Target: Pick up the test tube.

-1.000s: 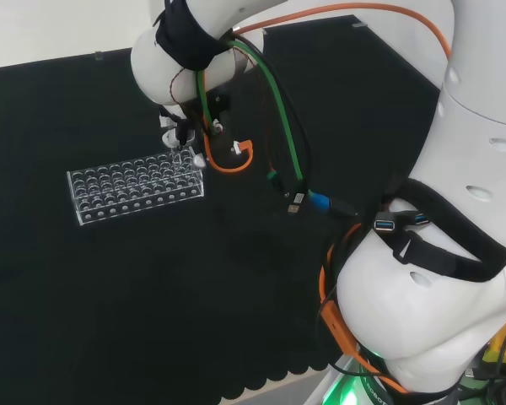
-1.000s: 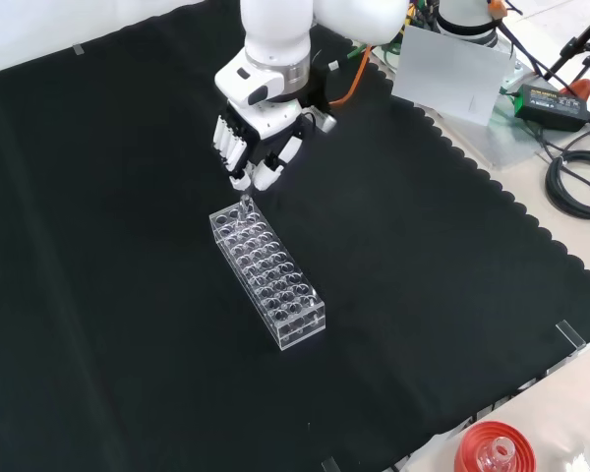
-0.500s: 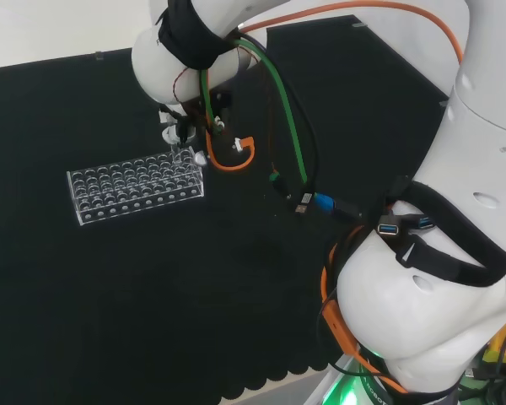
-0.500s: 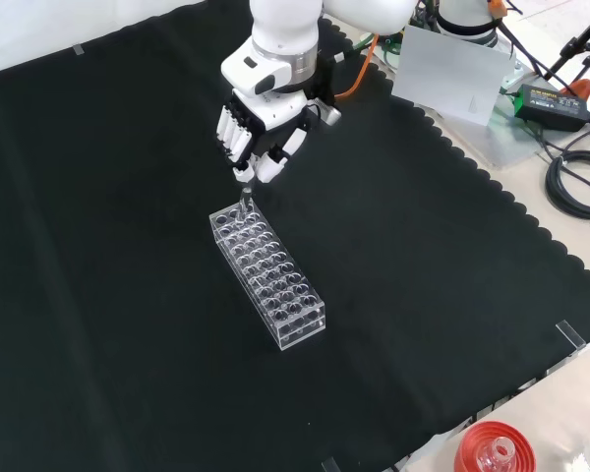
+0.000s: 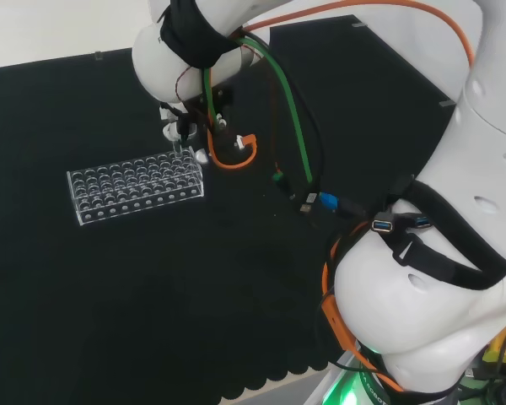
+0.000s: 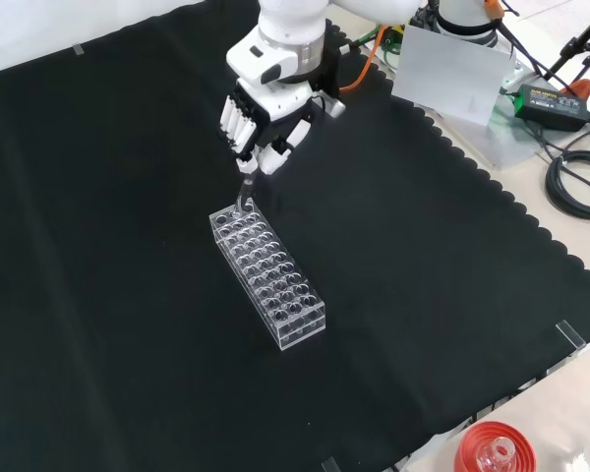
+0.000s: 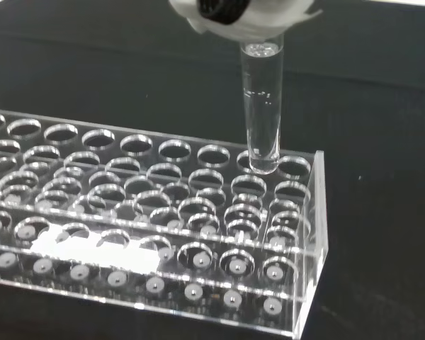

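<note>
- In the front view we see the hand (image 6: 261, 123) in the upper middle of the frame, coming down from the arm's white link, its fingers (image 6: 238, 133) curled together and pointing down at the cloth.
- We find the test tube (image 6: 243, 197) pinched at its top between the fingers and thumb, so the hand is clamped on it; the tube hangs upright below the fingertips.
- In the wrist view the test tube (image 7: 261, 106) is clear and looks empty, with its rounded lower end at the level of the top plate of the rack (image 7: 149, 227), over a hole in the second row from the rack's end wall. We cannot tell whether the tip is just inside the hole or just above it.
- In the front view the clear rack (image 6: 267, 275) lies near the middle of the frame, running from the upper left toward the lower right, and the tube stands at its upper left end.
- In the head view the rack (image 5: 135, 187) sits left of centre, and the hand (image 5: 182, 133) is just above its right end, under the arm's rounded link.
- The black cloth (image 6: 98, 295) covers the bench around the rack in every direction.
- At the lower right edge of the front view we see a red ribbed stand (image 6: 494, 447) on the bare bench beyond the cloth's scalloped border.
</note>
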Controlling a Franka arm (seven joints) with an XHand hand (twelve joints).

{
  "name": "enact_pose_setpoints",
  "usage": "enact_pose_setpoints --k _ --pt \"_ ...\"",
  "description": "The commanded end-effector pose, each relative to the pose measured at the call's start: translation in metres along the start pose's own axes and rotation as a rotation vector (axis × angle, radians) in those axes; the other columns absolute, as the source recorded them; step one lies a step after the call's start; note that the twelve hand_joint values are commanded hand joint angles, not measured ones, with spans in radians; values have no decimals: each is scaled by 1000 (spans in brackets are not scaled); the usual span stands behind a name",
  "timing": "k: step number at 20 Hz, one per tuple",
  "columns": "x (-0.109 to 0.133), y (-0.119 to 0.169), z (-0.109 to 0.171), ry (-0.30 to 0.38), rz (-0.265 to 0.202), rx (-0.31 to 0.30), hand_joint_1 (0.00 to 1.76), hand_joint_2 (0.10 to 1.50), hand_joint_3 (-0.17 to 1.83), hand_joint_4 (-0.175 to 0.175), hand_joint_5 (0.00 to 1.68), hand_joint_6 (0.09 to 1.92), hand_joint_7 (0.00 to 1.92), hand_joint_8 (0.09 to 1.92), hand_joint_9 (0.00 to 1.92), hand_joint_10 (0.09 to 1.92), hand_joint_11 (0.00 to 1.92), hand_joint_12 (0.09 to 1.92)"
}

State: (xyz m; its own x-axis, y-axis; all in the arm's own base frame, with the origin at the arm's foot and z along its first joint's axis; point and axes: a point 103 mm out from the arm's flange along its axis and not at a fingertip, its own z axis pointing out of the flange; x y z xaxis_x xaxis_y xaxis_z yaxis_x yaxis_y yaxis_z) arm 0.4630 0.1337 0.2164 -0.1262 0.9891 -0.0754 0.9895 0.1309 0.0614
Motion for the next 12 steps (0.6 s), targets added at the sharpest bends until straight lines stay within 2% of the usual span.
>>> enact_pose_setpoints --k 1,12 --pt "6 -15 -29 -19 -10 -25 1277 1018 102 -175 1049 884 1104 884 1106 656 1114 926" --pt "14 -42 -50 -37 -30 -34 1278 995 145 -175 1055 878 1110 877 1109 678 1154 899"
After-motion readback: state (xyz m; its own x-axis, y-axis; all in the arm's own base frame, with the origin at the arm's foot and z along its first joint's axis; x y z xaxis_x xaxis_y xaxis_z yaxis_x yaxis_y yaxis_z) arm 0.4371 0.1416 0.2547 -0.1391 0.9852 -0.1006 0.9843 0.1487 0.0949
